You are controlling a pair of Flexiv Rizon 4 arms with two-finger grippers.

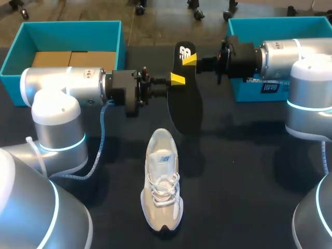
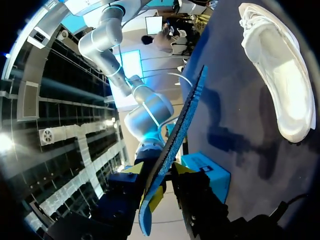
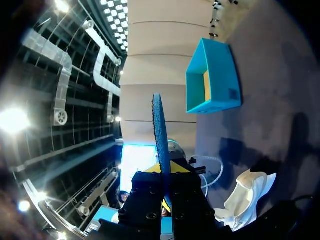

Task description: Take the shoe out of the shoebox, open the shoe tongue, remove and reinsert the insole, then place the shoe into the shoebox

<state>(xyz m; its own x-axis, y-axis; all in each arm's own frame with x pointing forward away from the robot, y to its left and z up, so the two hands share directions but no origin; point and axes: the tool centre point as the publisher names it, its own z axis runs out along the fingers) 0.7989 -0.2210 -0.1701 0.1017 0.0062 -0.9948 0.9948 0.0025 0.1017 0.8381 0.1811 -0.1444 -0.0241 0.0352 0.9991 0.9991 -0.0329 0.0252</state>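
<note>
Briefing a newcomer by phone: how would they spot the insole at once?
Between the two teal boxes, the left claw and right claw meet. The insole is the flat black sheet pinched by the right claw in the air; the white shoe nearby lies on the table.

A dark table (image 1: 244, 197) carries a white sneaker (image 1: 162, 179) upright near its middle, an open teal shoebox (image 1: 72, 28) far left, and another teal box (image 1: 275, 23) far right.

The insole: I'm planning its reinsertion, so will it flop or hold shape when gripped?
Probably light: the insole looks thin edge-on. Likely flexible but not limp: gripped near one end by the right gripper, its free end shows only a slight curve.
</note>
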